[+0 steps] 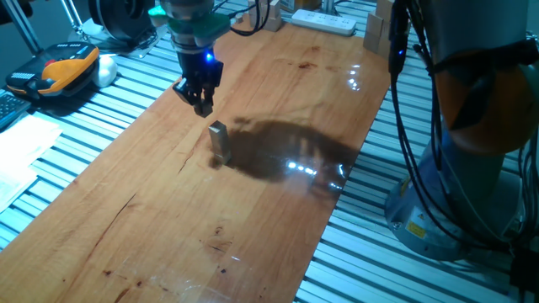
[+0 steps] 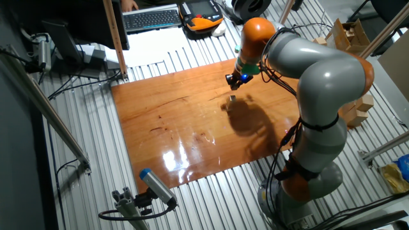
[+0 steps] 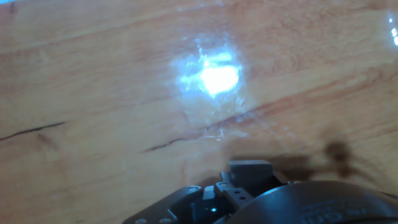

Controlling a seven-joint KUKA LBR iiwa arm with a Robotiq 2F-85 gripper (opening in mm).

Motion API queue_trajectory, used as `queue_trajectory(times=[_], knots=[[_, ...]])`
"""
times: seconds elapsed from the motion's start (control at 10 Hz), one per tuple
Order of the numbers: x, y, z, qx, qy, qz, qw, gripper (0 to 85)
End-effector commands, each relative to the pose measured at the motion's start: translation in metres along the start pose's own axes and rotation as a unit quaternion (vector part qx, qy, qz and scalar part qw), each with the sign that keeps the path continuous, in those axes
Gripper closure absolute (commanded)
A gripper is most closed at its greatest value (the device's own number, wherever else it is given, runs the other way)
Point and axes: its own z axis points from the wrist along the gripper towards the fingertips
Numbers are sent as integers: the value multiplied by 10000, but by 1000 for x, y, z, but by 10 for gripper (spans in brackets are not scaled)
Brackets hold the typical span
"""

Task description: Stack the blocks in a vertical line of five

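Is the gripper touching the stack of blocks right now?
No. In one fixed view the gripper hangs above and to the left of the upright stack of blocks, with bare wooden tabletop visible between them.

Arm is reaching from its base at right of the other fixed view, grey links w/ orange joints bending up and over toward far side. Wrist is pointing straight down; blue light is glowing on hand just above the gripper (image 1: 202,105). Gripper (image 2: 234,79) is hanging in the air, holding a block, dark fingers (image 1: 207,101) pointing down and sitting close together; can't tell if fully closed. Hand view is showing the wooden tabletop, with the gripper and its held block at bottom edge.
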Motion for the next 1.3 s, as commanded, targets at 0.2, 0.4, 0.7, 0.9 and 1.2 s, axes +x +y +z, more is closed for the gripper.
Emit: queue_trajectory(times=[0.2,0.4,0.7,0.9,1.2], knots=[[10,6,-9,11,44,43,10000,850],[18,8,-12,36,39,104,9999,850],[24,11,-17,235,-31,391,9990,850],[29,17,-22,435,-167,258,9986,850],[36,24,-27,540,-252,167,9981,850]])
